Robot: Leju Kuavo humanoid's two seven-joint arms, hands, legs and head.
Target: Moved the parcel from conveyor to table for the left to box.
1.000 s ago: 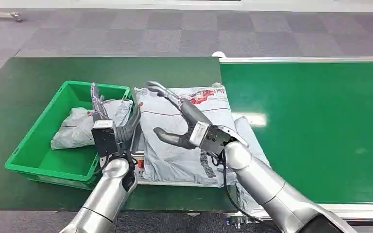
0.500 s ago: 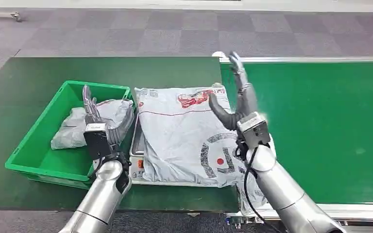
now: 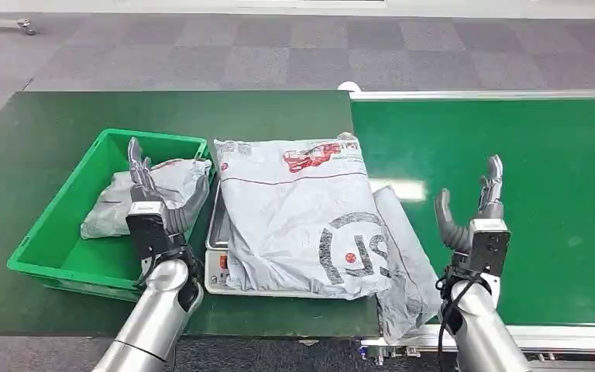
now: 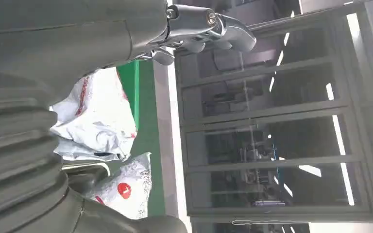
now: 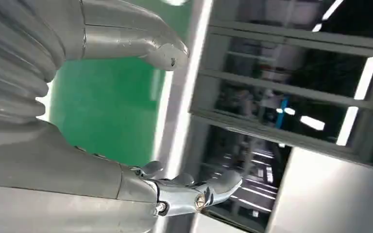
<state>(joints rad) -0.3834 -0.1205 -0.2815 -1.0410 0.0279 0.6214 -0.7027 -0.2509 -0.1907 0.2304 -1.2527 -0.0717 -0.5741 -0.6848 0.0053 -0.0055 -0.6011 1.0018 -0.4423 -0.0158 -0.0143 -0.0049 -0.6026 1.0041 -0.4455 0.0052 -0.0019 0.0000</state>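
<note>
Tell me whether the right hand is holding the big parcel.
No. In the head view the right hand is raised over the conveyor, open, apart from the parcel.

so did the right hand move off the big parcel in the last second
Yes. The right hand was over the large grey parcel a second ago; it has swung to the robot's right and now hovers open above the green conveyor belt, clear of the parcel.

The parcel (image 3: 302,213) is a large grey plastic mailer bag with a red logo near its far edge and a dark round emblem with a red dot near its near edge; it lies flat on the weighing scale on the dark green table (image 3: 163,112), beside the conveyor (image 3: 511,155), its right edge drooping.
</note>
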